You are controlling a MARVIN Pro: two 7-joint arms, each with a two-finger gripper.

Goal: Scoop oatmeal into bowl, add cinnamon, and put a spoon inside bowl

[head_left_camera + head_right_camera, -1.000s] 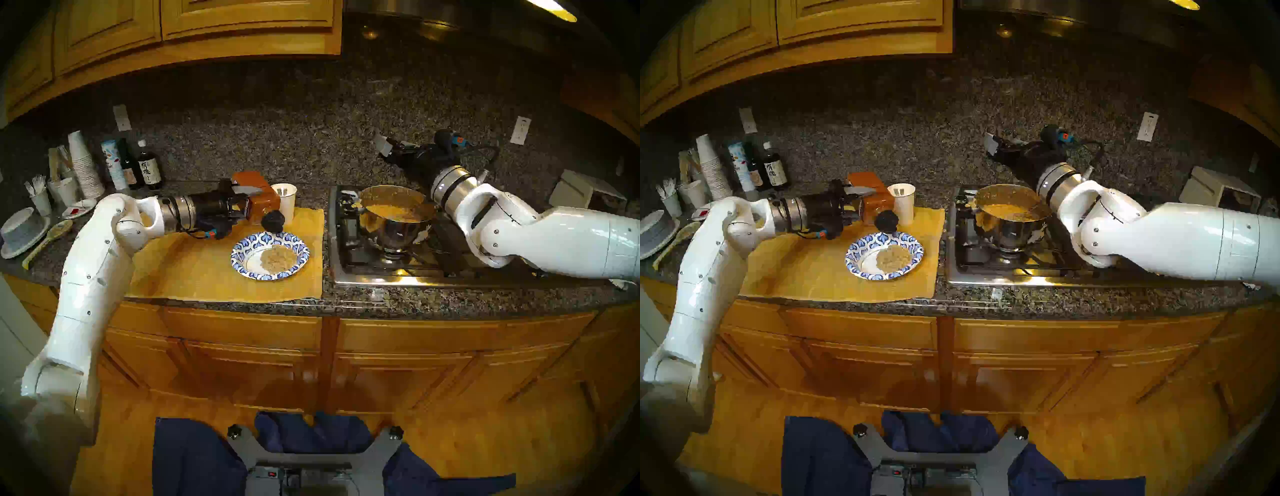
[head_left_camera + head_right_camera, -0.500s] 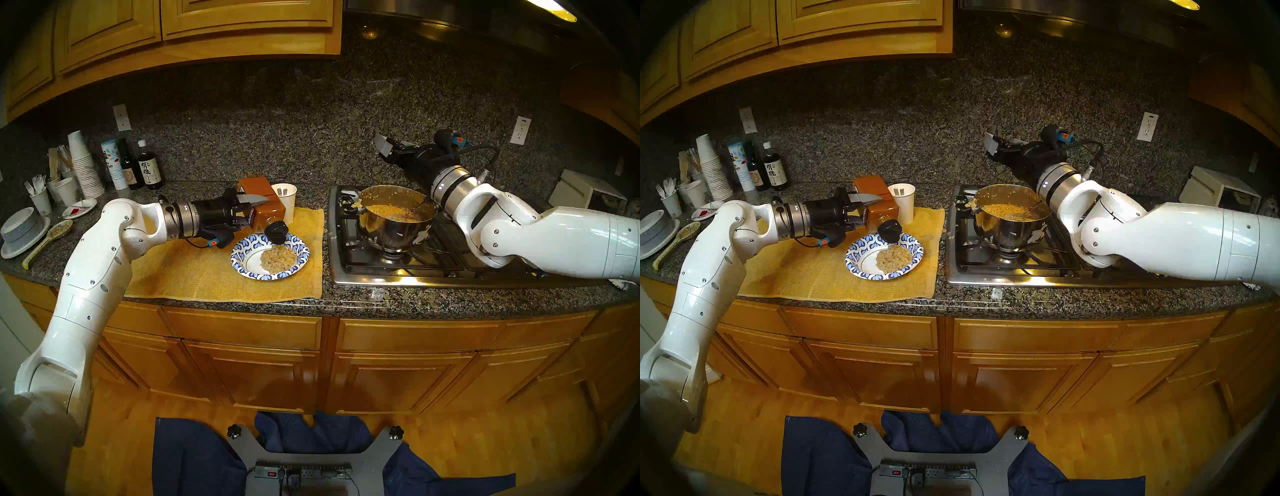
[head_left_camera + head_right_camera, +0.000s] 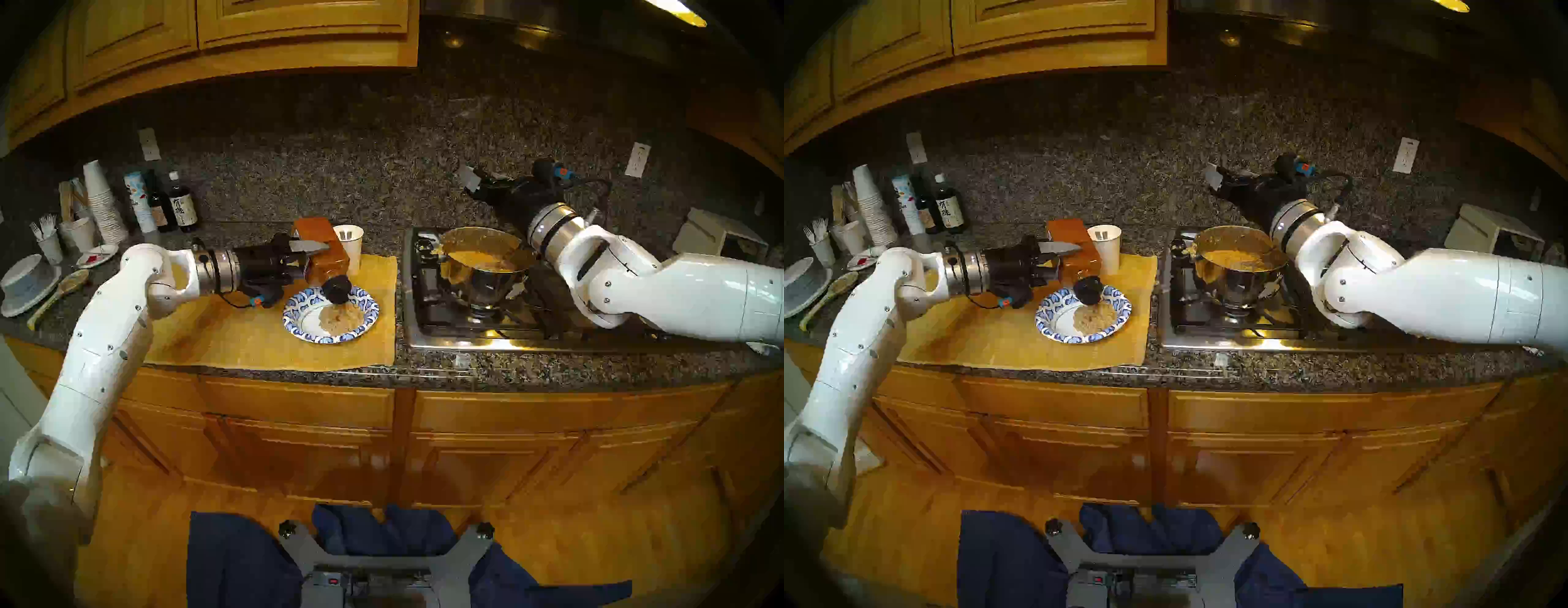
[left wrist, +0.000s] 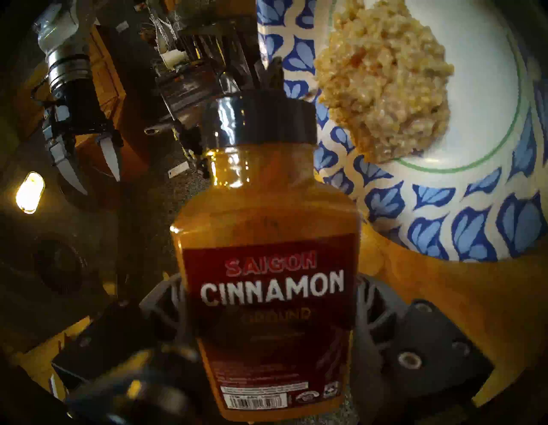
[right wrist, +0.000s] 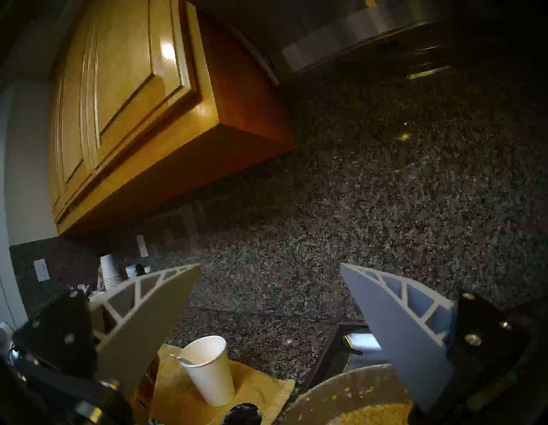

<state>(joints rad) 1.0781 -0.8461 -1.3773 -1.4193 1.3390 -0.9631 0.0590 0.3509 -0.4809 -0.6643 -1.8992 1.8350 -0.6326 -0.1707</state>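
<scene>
My left gripper (image 3: 312, 259) is shut on the cinnamon bottle (image 3: 324, 254), tipped with its dark cap (image 3: 337, 288) over the back rim of the blue-and-white bowl (image 3: 290, 312). In the left wrist view the bottle (image 4: 267, 237) points at the bowl (image 4: 430, 231), where a mound of oatmeal (image 4: 385, 89) shows a few orange-brown flecks. More oatmeal (image 3: 479, 259) fills the steel pot (image 3: 483, 280). My right gripper (image 3: 471, 182) is open and empty, high behind the pot; its view (image 5: 272, 296) shows spread fingers. Slim white handles stand in a paper cup (image 5: 207, 371); I cannot tell whether they are spoons.
The bowl sits on a yellow mat (image 3: 237, 335). The cup (image 3: 350, 246) stands just behind the bottle. The stove (image 3: 445, 335) is to the right. Stacked cups, dark bottles, forks, grey bowls and a speckled spoon (image 3: 59, 293) crowd the far left.
My left gripper has carried the tipped cinnamon bottle forward and down, so its cap went from behind the bowl to over its back rim. The right arm has stayed still.
</scene>
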